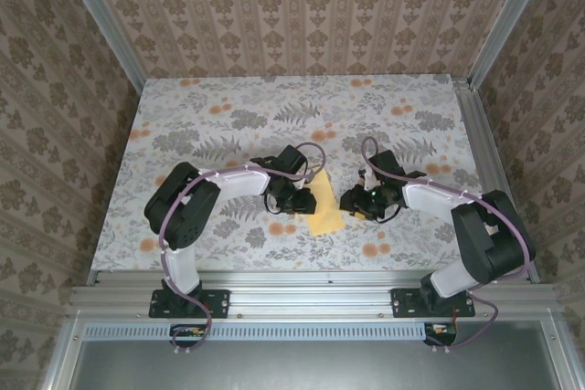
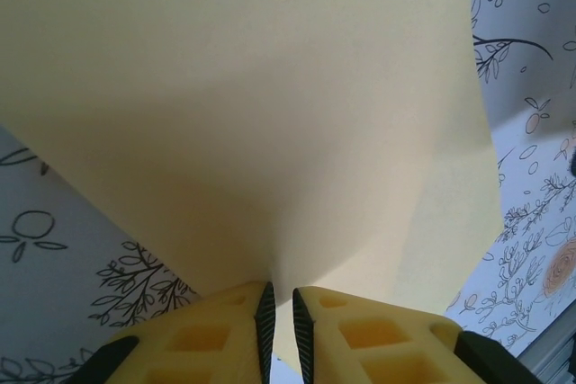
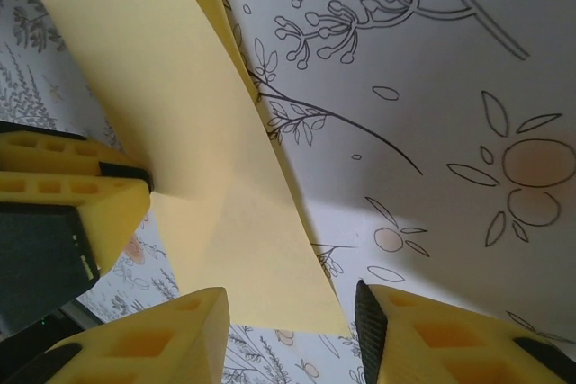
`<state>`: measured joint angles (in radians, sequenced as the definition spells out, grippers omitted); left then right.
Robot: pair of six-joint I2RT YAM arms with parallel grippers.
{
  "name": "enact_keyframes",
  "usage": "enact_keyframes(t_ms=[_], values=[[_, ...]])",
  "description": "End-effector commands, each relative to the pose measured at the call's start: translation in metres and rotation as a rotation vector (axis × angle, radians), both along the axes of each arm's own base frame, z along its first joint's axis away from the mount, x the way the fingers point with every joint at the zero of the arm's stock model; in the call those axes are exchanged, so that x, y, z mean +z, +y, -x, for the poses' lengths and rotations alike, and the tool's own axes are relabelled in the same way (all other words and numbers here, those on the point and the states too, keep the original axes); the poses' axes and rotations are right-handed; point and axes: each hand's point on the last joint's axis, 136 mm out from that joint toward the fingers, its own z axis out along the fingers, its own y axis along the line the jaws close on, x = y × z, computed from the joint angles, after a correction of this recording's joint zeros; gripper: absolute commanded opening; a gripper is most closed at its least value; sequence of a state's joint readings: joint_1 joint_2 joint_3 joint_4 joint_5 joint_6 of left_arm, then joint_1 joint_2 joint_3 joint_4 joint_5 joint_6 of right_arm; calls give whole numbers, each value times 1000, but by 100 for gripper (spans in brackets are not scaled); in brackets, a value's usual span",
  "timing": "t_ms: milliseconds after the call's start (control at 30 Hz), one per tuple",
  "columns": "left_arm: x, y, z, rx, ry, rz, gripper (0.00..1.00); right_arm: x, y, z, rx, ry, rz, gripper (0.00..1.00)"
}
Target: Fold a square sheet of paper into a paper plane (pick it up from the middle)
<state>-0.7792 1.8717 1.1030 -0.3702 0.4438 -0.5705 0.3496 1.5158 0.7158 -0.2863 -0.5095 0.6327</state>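
The left hand (image 2: 283,334) has its yellow fingers (image 2: 202,339) almost together, the square sheet of paper (image 2: 270,114) between them, over flowered cloth (image 2: 531,177).

The left arm (image 1: 187,203) and right arm (image 1: 484,230) have white tubular links between bulky black joints, with lilac cables (image 1: 166,258) trailing along them. Their jaws are yellow plastic blocks with square cut-outs and black pads (image 2: 266,319).

Inscriptions – text, labels, brands, numbers, signs: none legible on any surface in view.
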Motion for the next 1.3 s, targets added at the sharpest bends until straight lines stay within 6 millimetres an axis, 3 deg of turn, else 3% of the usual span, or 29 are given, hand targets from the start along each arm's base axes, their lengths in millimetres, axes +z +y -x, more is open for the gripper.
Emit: enact_keyframes(t_ms=[0, 600, 1000, 1267], values=[[-13, 6, 3, -23, 9, -46, 24, 2, 11, -5, 18, -2, -23, 45], [-29, 20, 7, -13, 44, -53, 22, -9, 38, -8, 91, 13, -10, 46], [-32, 20, 6, -18, 56, -44, 22, 20, 57, -4, 83, -19, -168, 47], [-34, 22, 7, -19, 65, -39, 22, 23, 52, 11, 43, -7, -221, 49]])
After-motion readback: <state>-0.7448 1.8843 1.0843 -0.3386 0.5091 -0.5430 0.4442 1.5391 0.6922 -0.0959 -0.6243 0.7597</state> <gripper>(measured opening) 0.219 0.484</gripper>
